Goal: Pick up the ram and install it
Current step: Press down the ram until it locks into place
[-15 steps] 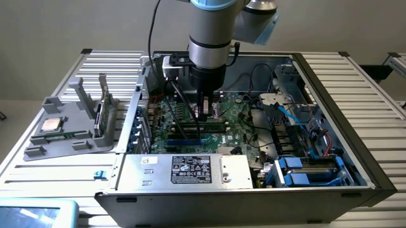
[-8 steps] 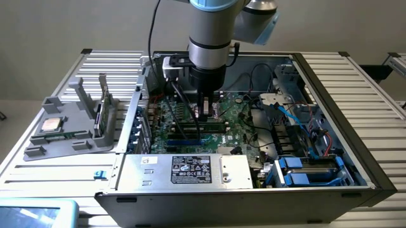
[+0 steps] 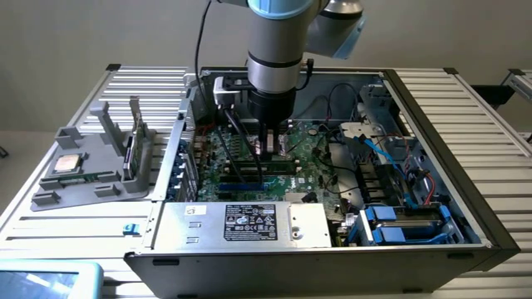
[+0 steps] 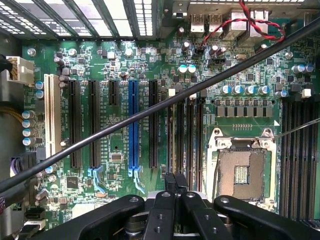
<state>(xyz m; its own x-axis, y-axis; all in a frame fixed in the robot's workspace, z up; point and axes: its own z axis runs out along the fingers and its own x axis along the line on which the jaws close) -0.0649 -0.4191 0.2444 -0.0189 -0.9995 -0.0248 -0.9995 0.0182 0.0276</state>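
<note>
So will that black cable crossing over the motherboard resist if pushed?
Probably not: the black cable looks thin and unclipped across the motherboard, so likely floppy and light. It may slide aside rather than snag.

Lab: robot arm (image 3: pixel 278 56), opened computer (image 3: pixel 332 162)

Plain grey wall (image 3: pixel 99 31), slatted metal table (image 3: pixel 465 124), pale floor (image 3: pixel 17 149), even light

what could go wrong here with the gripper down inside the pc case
1. The shut gripper hangs just above the motherboard; a slip could strike its slots or small parts.
2. A black cable runs slantwise close past the gripper and could snag.
3. The open CPU socket lies beside the gripper, exposed to a knock.
</note>
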